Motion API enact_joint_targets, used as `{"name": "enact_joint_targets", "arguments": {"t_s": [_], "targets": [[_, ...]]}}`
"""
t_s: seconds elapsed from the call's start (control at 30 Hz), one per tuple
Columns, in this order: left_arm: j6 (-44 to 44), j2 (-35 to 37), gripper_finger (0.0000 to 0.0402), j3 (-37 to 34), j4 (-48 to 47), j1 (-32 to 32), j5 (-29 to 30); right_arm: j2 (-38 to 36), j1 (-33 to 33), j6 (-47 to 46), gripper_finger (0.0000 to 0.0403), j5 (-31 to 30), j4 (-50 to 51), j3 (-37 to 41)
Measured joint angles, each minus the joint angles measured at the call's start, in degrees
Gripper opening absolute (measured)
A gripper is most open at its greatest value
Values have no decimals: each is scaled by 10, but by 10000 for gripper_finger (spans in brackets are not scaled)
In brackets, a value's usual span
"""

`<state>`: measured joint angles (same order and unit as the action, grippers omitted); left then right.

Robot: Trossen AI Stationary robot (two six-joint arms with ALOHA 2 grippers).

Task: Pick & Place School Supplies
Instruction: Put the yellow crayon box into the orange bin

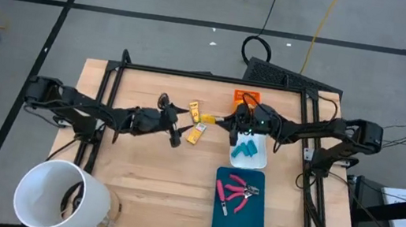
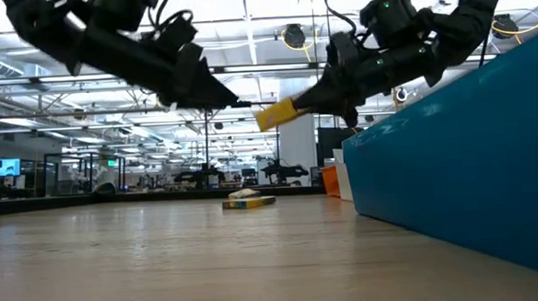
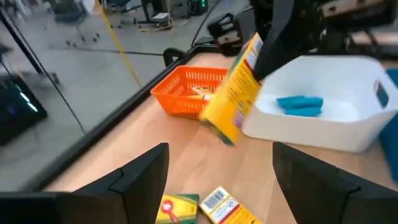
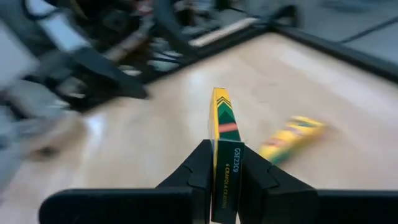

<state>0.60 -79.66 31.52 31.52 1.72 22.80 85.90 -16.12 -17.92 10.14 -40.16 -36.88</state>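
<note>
The right end effector is clamped on a yellow crayon box, held above the tabletop just left of the white tray. The left end effector, fingers apart, hangs beside two more crayon boxes lying on the tabletop.

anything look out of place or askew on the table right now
Nothing looks spilled or damaged. Two crayon boxes lie loose and askew on the bare wood between the arms, outside any tray. A third crayon box is held off the table, pinched in the right end effector. The left end effector is open and holds nothing.
</note>
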Motion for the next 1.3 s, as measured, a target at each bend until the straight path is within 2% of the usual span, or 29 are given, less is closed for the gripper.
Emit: {"name": "enact_joint_targets", "arguments": {"t_s": [0.1,0.2,0.37,0.47,0.57,0.87,1.3], "targets": [[-53,0,283,-32,42,26,-24,-27,-12,39,26,-65,68,0],[-97,-1,283,-51,41,42,-33,-63,-16,83,25,-161,135,0],[-124,-1,283,-64,41,48,-52,-114,-14,138,28,-344,244,0],[-128,-1,283,-64,41,44,-52,-123,-19,146,26,-413,279,0],[-131,-1,283,-64,42,40,-52,-117,-29,146,26,-432,290,0],[-131,-1,283,-64,47,38,-52,-71,-61,130,28,-431,306,0],[-130,-1,283,-64,48,38,-49,-66,-64,102,66,-432,305,0]]}}
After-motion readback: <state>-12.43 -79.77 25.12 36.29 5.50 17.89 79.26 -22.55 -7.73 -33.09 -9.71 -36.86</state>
